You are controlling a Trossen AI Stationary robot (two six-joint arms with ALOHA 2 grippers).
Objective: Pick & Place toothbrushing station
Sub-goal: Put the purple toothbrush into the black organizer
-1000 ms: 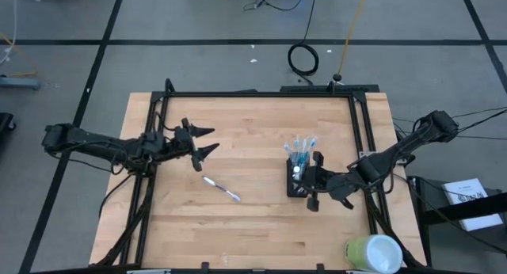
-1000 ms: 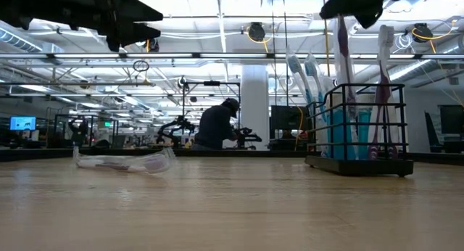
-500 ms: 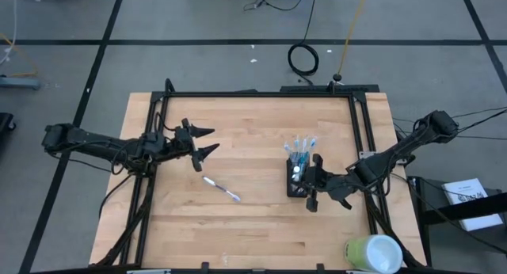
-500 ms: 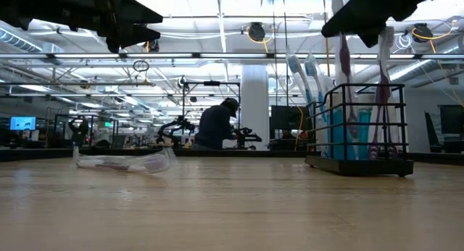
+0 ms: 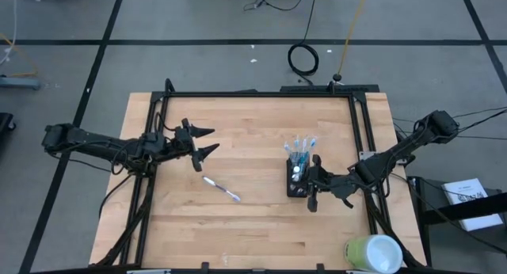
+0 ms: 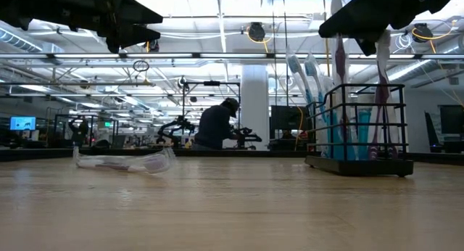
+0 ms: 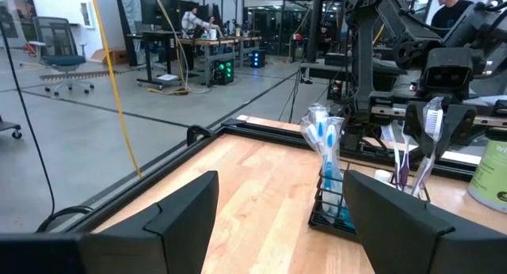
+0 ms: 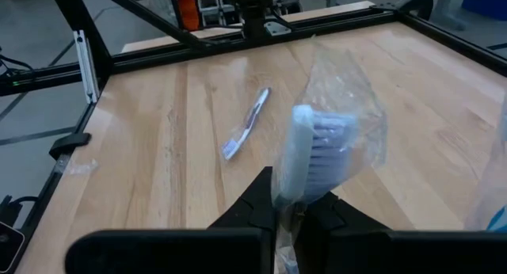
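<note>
The black wire holder (image 5: 295, 184) (image 6: 359, 128) stands right of the table's middle, with blue-and-white toothbrushes (image 5: 301, 146) (image 7: 325, 143) upright in its far end. My right gripper (image 5: 310, 181) (image 6: 335, 30) hangs over the holder's near end, shut on a plastic-wrapped toothbrush (image 8: 305, 147) (image 6: 341, 77). A second wrapped toothbrush (image 5: 222, 189) (image 6: 123, 162) (image 8: 247, 122) lies flat on the wood left of the holder. My left gripper (image 5: 214, 140) (image 7: 289, 226) stays open and level above the table's left part, touching nothing. My right gripper pinches the wrapped toothbrush's neck just under the head (image 8: 287, 191) between its two fingers (image 8: 257, 204). It comes from the table's right, slanting slightly down, across the brush. The brush stands upright, head above the fingers. Its handle (image 6: 342, 113) reaches down inside the holder.
A yellow-green and white cylinder (image 5: 372, 253) (image 7: 491, 171) stands at the near right corner. Black frame rails (image 5: 261, 94) run along the table's edges. Bare wood lies between the loose toothbrush and the holder. A person (image 6: 216, 126) works far off in the room.
My right gripper has sunk toward the holder, tipping a little nose-down and staying shut. The wrapped toothbrush has gone down with it, so its head now shows in the low view and its handle stands deeper in the holder.
</note>
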